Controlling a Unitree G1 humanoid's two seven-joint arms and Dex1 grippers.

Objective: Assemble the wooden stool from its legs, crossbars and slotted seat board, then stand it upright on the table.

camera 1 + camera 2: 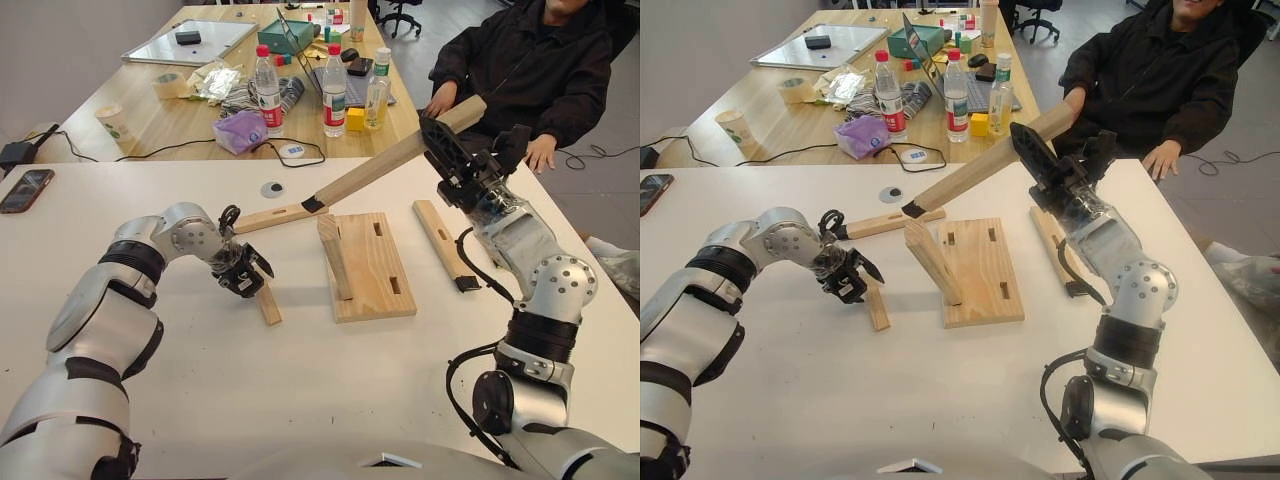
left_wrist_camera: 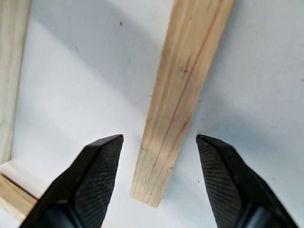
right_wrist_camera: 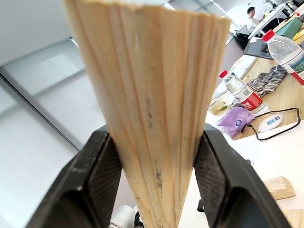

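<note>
- Eye views: right gripper [image 1: 447, 150] clamped on a long leg [image 1: 380, 168], which slants down from the fingers toward the slotted seat board [image 1: 385, 275]. A second leg [image 1: 335, 255] stands on that board. Left gripper [image 1: 248, 280] is low over a short crossbar [image 1: 269, 305] on the table [image 1: 300, 400].
- Left wrist view: fingers [image 2: 97, 173] spread wide, with the crossbar end lying between them and touching neither.
- Right wrist view: fingers [image 3: 95, 180] pressed against both sides of the leg, which runs out past the tips.
</note>
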